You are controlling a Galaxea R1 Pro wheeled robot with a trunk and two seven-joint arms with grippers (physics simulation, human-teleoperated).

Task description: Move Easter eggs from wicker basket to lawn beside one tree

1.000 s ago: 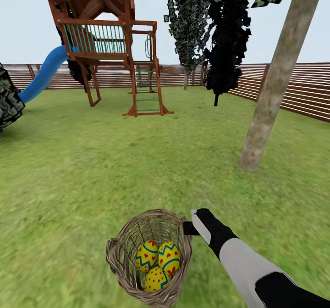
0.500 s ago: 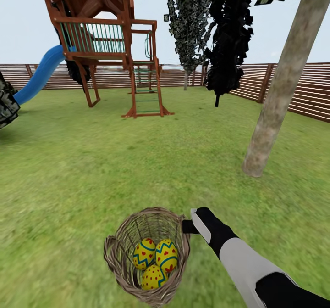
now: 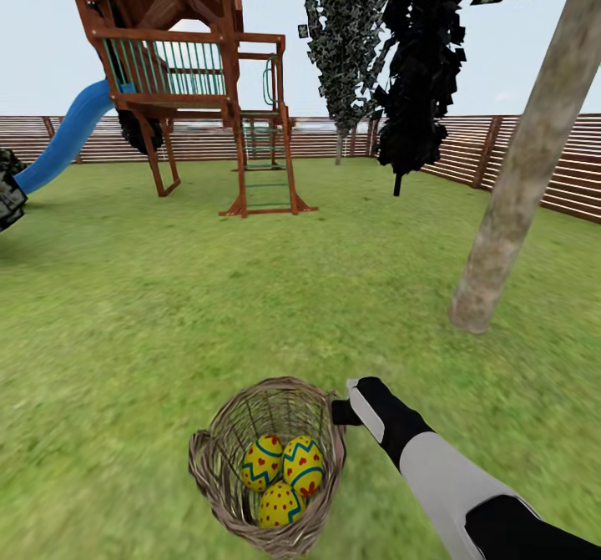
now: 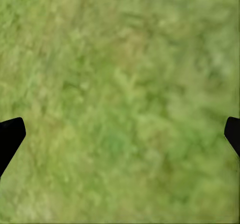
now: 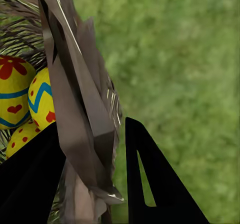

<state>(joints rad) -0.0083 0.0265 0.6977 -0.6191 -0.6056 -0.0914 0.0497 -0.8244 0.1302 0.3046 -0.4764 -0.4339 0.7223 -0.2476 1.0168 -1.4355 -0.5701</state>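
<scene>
The right gripper point(image 5: 95, 184) stays clamped on the basket point(image 3: 219, 451) rim, eggs point(image 3: 284, 472) inside; the view has swung, tree point(image 3: 517, 209) shifting right. Left gripper point(image 4: 120, 139) hangs spread over lawn point(image 3: 125, 310), empty.

Right arm extended forward and down, its right gripper point(image 3: 340, 412) clamped across the wicker basket point(image 3: 219, 476) rim, one finger inside, one outside. Left gripper point(image 4: 120, 134) fingers spread wide, pointing downward.

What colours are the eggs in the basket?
Yellow eggs with red spots and blue zigzag bands; clearest in the right wrist view.
</scene>
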